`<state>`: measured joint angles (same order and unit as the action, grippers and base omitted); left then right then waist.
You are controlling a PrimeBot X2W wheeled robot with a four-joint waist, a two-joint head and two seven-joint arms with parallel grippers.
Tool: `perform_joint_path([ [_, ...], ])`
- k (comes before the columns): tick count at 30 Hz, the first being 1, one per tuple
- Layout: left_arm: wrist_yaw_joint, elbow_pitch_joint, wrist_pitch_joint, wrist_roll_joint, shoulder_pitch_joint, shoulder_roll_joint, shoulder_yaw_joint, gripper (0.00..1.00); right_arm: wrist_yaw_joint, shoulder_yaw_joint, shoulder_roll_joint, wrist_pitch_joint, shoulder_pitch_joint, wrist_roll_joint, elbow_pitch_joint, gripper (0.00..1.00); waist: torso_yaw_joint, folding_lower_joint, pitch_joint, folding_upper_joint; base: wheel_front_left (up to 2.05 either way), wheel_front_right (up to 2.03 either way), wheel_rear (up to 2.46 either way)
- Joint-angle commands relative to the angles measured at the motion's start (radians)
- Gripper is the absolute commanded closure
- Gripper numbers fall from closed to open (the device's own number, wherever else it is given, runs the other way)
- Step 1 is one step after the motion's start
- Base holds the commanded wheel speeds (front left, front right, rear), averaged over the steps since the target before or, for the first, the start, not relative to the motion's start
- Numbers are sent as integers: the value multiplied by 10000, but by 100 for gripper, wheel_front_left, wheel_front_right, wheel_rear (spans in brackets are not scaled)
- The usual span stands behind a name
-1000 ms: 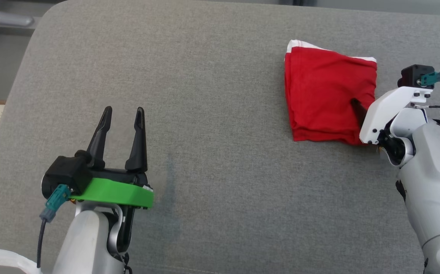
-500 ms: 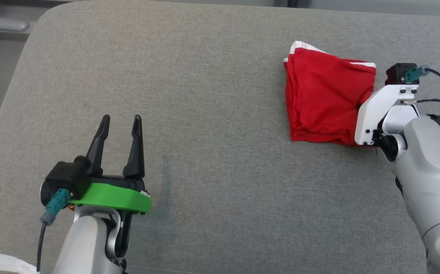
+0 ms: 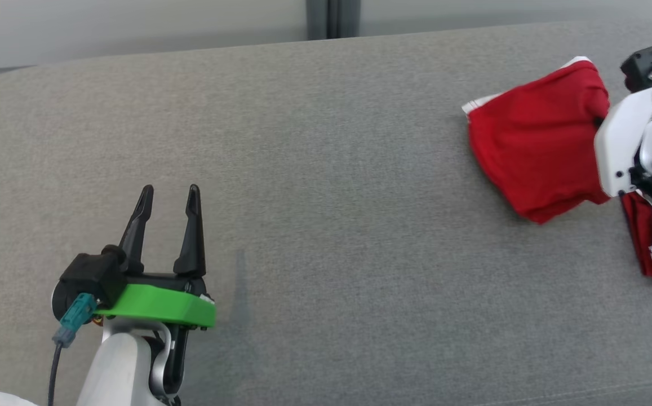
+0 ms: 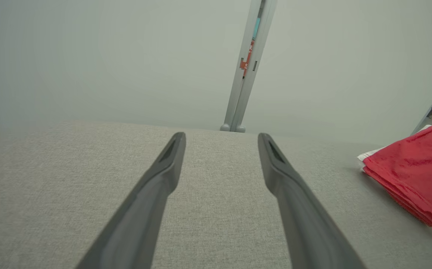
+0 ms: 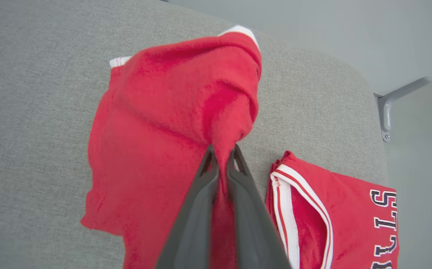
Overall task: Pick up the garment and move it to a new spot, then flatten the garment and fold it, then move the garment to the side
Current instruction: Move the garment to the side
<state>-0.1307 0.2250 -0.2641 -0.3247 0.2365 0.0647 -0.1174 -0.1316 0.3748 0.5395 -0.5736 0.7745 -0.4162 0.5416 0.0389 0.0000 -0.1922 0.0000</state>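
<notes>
Starting with the biggest thing, you have a grey fabric-covered tabletop running across the whole head view, bare apart from two red garments out at its far right end, near the rounded corner. The held garment is soft, light knit cloth with no stiffness at all. Part of it is drawn up into a peak, so judge it as something that will sag, unfold and trail whenever you lift it by one point. It should not slip much on the woven cover, and dragging it would likely bunch it.

Your right gripper has its fingers clenched on a gathered ridge of the red cloth, with the cloth squeezed between them up to the tips. Only a thin bunch is caught, so a quick swing could pull it free. The held garment is already folded, so what is left is to set it aside.

Your left gripper hovers low over the tabletop well apart from the garments, its fingers spread and empty
</notes>
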Motion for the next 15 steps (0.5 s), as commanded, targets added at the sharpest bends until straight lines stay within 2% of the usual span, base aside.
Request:
perform_joint_path([
  [1,8,-58,6,-67,53,58,-6,0,21,-126,313,-117,-316,-55,-281,100,918,0,48,0,0,0,0],
  [6,8,-130,6,-41,364,129,-202,0,21,-535,1202,124,-823,319,-774,100,1321,0,-489,0,0,0,0],
  [15,8,-143,6,10,1153,574,-544,0,21,-1927,1543,1530,-1088,987,156,100,1349,0,-1728,0,0,0,0],
])
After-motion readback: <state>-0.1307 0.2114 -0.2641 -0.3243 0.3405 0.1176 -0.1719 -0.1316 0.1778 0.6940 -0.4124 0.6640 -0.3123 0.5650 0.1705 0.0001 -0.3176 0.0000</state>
